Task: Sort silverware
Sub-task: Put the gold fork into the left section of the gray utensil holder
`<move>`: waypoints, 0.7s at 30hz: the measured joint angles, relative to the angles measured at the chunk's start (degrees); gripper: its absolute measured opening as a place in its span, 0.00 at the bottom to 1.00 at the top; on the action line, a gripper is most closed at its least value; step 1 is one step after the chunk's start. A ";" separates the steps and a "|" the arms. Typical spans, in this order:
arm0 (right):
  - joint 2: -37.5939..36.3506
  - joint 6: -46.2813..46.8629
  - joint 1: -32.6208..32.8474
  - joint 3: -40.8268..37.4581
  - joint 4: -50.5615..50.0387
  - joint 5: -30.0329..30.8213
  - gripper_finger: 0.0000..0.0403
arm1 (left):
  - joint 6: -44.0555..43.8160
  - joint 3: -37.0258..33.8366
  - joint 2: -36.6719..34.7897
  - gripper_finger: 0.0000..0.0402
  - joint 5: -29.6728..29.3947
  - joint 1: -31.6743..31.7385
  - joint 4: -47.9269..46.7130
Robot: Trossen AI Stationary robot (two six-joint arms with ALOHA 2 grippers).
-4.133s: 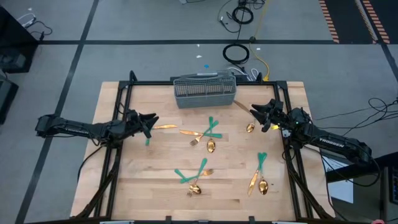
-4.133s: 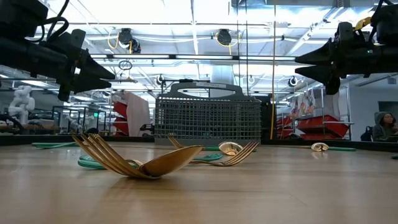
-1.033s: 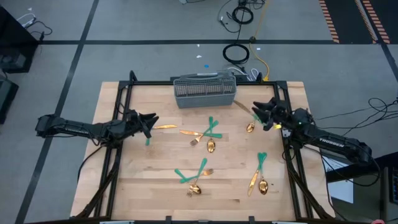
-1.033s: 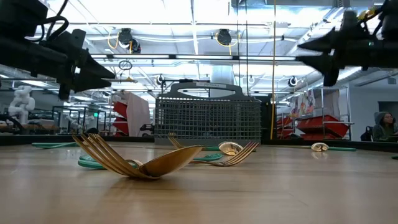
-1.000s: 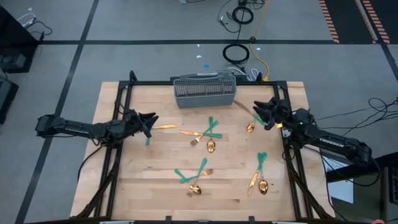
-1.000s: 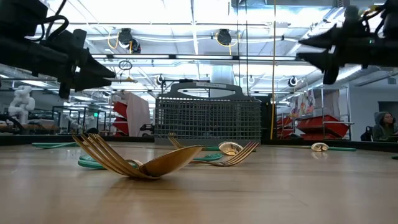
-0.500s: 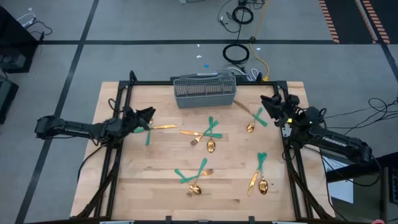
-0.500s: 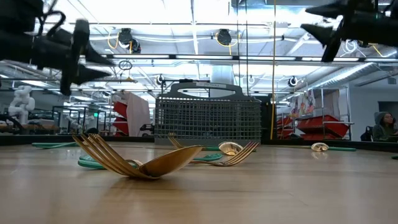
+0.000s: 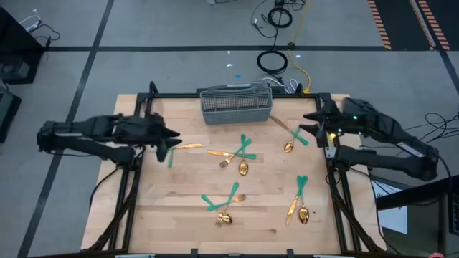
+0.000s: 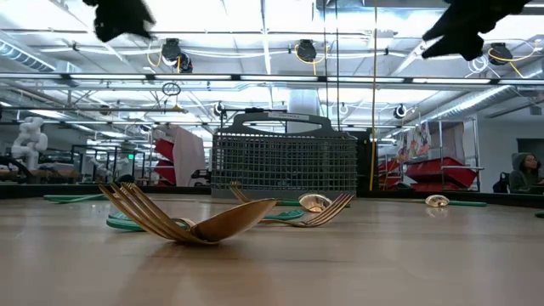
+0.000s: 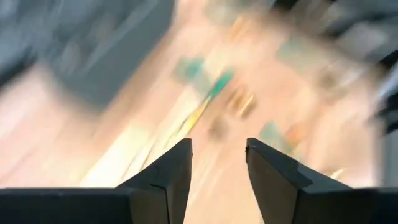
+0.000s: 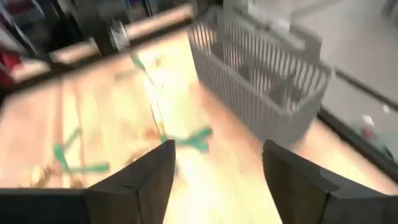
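Your right gripper (image 9: 310, 122) hangs partly open and empty, just beside the teal-handled spoon (image 9: 292, 139). That spoon lies diagonally near the grey caddy (image 9: 236, 104). Your left gripper (image 9: 169, 136), also open and empty, is nearer the gold knife (image 9: 189, 145).

A robotics lab — floor cables (image 9: 273, 61), ceiling striplights (image 10: 255, 78).

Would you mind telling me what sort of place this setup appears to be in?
Probably a robotics lab or workshop in a large industrial hall. The wooden table stands on a grey floor with taped lines and loose cables; past the grey basket, ceiling pipes and strip lights show, and a white humanoid figure.
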 joint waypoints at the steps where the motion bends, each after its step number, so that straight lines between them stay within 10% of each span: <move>1: 1.27 -0.24 0.00 0.33 -0.90 0.09 0.59 | -2.26 1.60 2.28 0.40 -0.05 0.29 -4.85; 10: 11.60 -1.53 0.00 0.35 -1.87 1.41 0.63 | -31.19 -3.95 9.04 0.43 -3.29 3.88 -17.98; 21: 17.44 -4.79 -0.02 0.35 -1.86 1.27 0.63 | -31.25 -17.64 9.11 0.43 -3.56 16.20 -5.72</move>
